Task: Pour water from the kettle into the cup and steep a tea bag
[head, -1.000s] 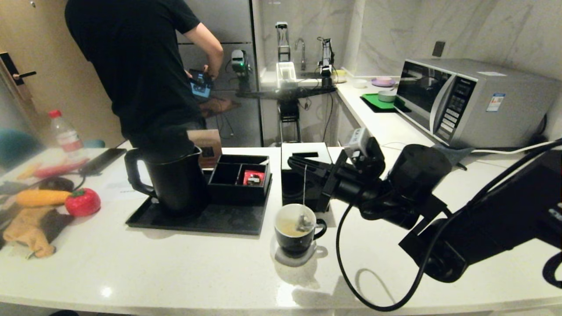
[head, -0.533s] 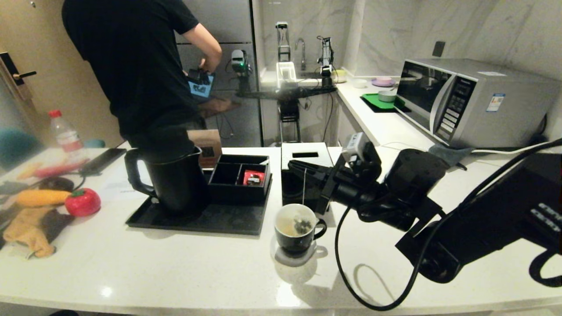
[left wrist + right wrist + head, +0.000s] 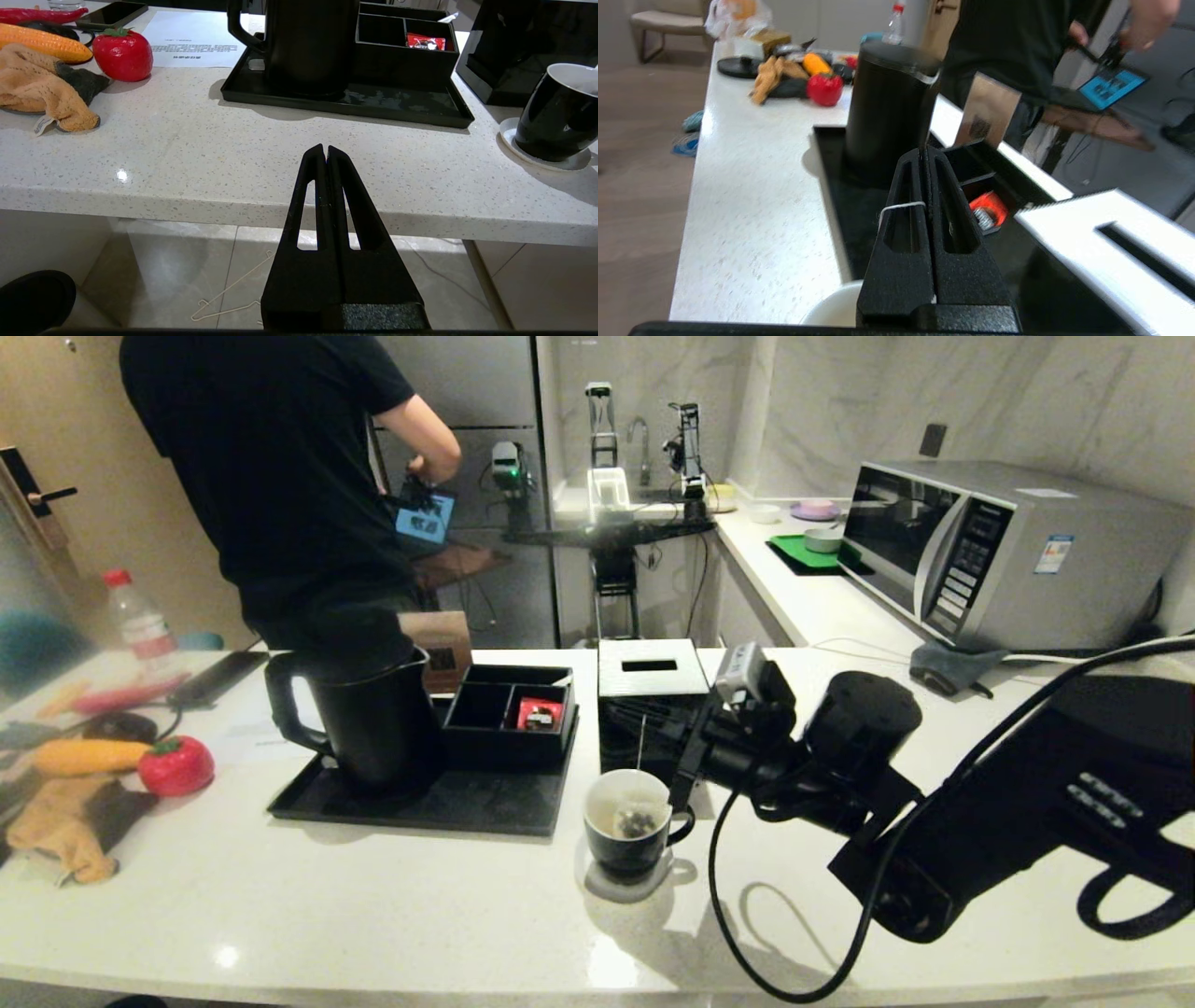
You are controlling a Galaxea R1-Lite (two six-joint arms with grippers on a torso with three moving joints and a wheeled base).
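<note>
- Holding my right gripper (image 3: 627, 709) just above the cup (image 3: 631, 826), I have its fingers pressed together on the thin string of the tea bag (image 3: 639, 821); my wrist camera shows the white string (image 3: 901, 206) caught between them and looped over one finger.
- The string hangs straight down from my fingertips into the cup, and the tea bag sits inside the white interior, low in pale tinted liquid.
- The cup stands upright on a small round white coaster (image 3: 644, 889) on the white counter (image 3: 373, 915), its handle turned toward 3 o'clock.
- At about 10 o'clock from the cup stands the kettle (image 3: 359, 719), upright on a flat black tray (image 3: 420, 803), its loop handle pointing to 9 o'clock; it is well apart from my gripper.
- Sharing that tray, just beside the kettle toward 3 o'clock, is a black divided box (image 3: 509, 714) with a small red packet (image 3: 539, 713) in one compartment.
- At 12 o'clock from the cup, right behind my fingers, is the black tissue box (image 3: 651, 677) with its white slotted top.
- My left gripper (image 3: 325, 154) is parked above and just out past the front edge of the counter, its fingers closed together on nothing.
- Far over at 9 o'clock lie a red toy tomato (image 3: 175, 765), a yellow toy corn cob (image 3: 84, 756) and an orange cloth (image 3: 65, 826).
- A person in black (image 3: 280, 476) stands beyond the counter at 11 o'clock, and a microwave (image 3: 1008, 551) sits at 2 o'clock.
</note>
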